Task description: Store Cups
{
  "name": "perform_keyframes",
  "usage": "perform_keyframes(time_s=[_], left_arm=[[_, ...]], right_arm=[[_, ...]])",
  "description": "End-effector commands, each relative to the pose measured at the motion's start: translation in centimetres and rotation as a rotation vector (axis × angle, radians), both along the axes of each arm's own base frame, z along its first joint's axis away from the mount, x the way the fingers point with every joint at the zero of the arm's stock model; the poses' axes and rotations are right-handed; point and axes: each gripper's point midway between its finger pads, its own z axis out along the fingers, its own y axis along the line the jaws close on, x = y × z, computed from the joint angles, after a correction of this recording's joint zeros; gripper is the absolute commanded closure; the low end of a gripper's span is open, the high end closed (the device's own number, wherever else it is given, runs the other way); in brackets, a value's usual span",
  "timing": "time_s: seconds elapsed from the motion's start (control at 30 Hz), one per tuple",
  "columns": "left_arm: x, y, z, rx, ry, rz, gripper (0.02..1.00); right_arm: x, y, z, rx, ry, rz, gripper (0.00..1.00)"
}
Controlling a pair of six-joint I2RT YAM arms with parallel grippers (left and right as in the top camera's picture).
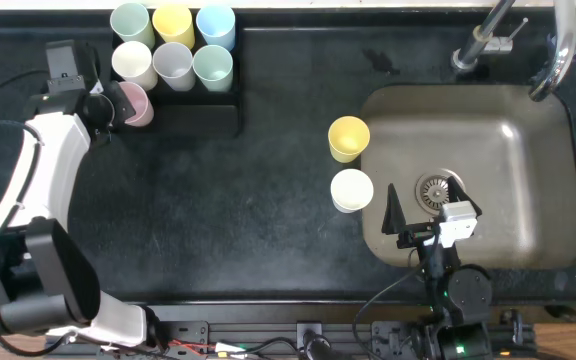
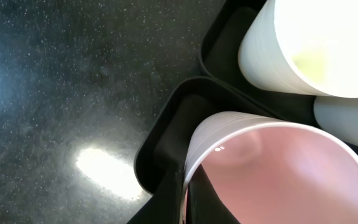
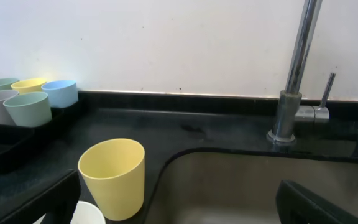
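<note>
At the counter's (image 1: 268,220) far-left end, item one: pink cup (image 2: 278,168), clamped at its rim by the left claw (image 1: 106,105), one finger inside the wall and one outside. It is held at the left compartment of the black tray's (image 2: 166,124) nearest row; we cannot tell whether its base has touched down. Item two: six cups seated in the tray's two farther rows, the cream cup (image 2: 309,43) just beside the pink one. Item three: yellow cup (image 1: 348,138) and white cup (image 1: 352,190), upright on the counter at the left rim of the sink (image 1: 528,110), not yet stored. Item four: right claw (image 1: 423,210), fingers spread wide and empty, over the basin near those two. Handling note, our judgement: lower the pink cup straight down until it seats flat and keep its rim off the cream neighbour. Part the fingers only once it stands alone, then lift vertically so the inner finger does not drag it out.
</note>
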Motion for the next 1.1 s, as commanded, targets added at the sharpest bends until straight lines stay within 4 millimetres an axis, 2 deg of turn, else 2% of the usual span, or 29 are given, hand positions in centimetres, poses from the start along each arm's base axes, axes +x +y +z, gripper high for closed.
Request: perform_keyframes(time_s=[0.03, 0.23, 0.3, 0.47, 0.6, 0.67, 0.73, 0.8, 0.97, 1.1], left_arm=[[-0.3, 1.1, -1.7, -0.002, 0.04, 0.03, 0.985], [0.0, 1.2, -2.0, 0.001, 0.036, 0.034, 0.985], [0.0, 1.2, -2.0, 0.001, 0.036, 0.034, 0.958], [0.0, 1.2, -2.0, 0.001, 0.035, 0.035, 0.711], [0.2, 1.2, -1.8, -0.007, 0.019, 0.056, 0.452], [0.4, 1.2, -1.3, -0.008, 0.003, 0.061, 0.375], [0.5, 1.3, -0.2, -0.003, -0.025, 0.061, 0.332], [0.4, 1.3, 1.7, 0.007, -0.069, 0.063, 0.314], [-0.3, 1.3, 8.0, 0.039, -0.218, 0.067, 0.251], [-1.2, 0.2, 12.7, 0.055, -0.335, 0.047, 0.213]], right_arm=[[0.0, 0.2, -0.4, -0.003, 0.0, 0.009, 0.005], [0.0, 0.2, -0.4, -0.003, 0.0, 0.009, 0.003], [0.0, 0.2, -0.4, -0.003, 0.0, 0.009, 0.005], [0.0, 0.2, -0.4, -0.003, 0.0, 0.009, 0.007], [0.0, 0.2, -0.4, -0.003, 0.0, 0.009, 0.005], [0.0, 0.2, -0.4, -0.003, 0.0, 0.009, 0.005], [0.0, 0.2, -0.4, -0.003, 0.0, 0.009, 0.003], [0.0, 0.2, -0.4, -0.003, 0.0, 0.009, 0.005], [0.0, 0.2, -0.4, -0.003, 0.0, 0.009, 0.003], [0.0, 0.2, -0.4, -0.003, 0.0, 0.009, 0.005]])
